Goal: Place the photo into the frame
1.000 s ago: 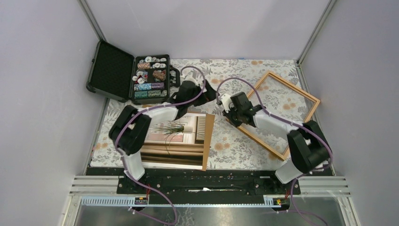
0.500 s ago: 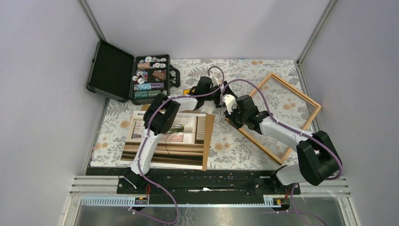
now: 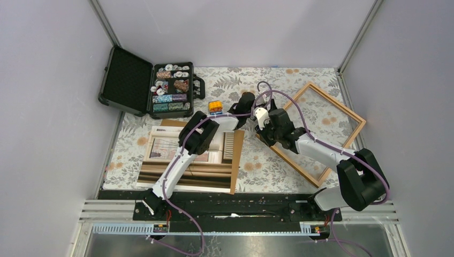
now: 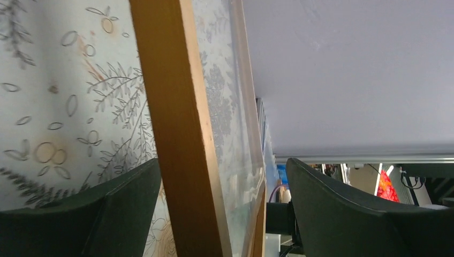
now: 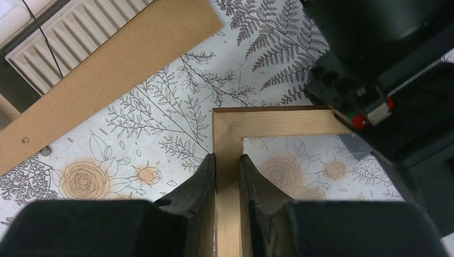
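The wooden frame (image 3: pixel 327 126) lies angled at the right of the table. My right gripper (image 3: pixel 266 130) is shut on its near-left rail just below the corner; the right wrist view shows both fingers (image 5: pixel 203 176) pressed on the rail (image 5: pixel 227 139). My left gripper (image 3: pixel 254 107) reaches across to the same corner and is open. In the left wrist view the frame's rail (image 4: pixel 176 123) stands between its wide-apart fingers (image 4: pixel 353 214). The photo (image 3: pixel 166 152) lies face up at the left, partly under the left arm.
The brown backing board (image 3: pixel 237 155) lies under the photo and shows in the right wrist view (image 5: pixel 118 64). An open black case (image 3: pixel 170 89) of chips stands at the back left. A small orange object (image 3: pixel 215 106) sits beside it.
My left arm has stretched rightward from over the photo to the frame's corner, uncovering the orange object. My right gripper has stayed on the frame's rail.
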Robot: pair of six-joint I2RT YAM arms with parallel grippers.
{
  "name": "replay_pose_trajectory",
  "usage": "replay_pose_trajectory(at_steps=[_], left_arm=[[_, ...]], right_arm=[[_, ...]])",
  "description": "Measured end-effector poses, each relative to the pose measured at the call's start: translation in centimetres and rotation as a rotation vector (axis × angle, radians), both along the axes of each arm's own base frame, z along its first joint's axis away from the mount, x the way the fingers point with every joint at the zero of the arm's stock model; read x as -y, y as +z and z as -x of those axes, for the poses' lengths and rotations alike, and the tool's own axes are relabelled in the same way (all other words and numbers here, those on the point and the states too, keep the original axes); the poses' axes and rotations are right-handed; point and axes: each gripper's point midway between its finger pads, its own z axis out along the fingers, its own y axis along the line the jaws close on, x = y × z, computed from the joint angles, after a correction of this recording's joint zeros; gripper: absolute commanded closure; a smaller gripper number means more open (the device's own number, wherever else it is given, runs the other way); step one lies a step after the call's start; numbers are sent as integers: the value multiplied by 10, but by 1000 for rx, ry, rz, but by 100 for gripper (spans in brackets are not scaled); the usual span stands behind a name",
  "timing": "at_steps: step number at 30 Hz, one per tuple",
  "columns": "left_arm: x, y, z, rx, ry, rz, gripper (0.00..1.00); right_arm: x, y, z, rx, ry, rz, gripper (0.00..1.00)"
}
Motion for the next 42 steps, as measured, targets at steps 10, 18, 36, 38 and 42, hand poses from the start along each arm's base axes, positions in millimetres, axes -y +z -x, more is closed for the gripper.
replay_pose_trajectory(at_steps=[10,18,36,38,42], left_arm=[[6,-4,6,-85,-16,16,44],[-19,-19,-12,-128,34,43,61],[-51,-23,-22,-111,77,113,65],[-54,-22,-23,-110,79,119,65],[-58,-20,-24,-116,82,133,62]], right_arm=[[-4,-14,6,-39,18,-11,76],[-16,-15,-4,-39,-10,-70,37],[32,93,-56,-3,-609,-294,0],[76,98,-72,-11,-786,-355,0],[197,73,-73,-66,-1208,-435,0]])
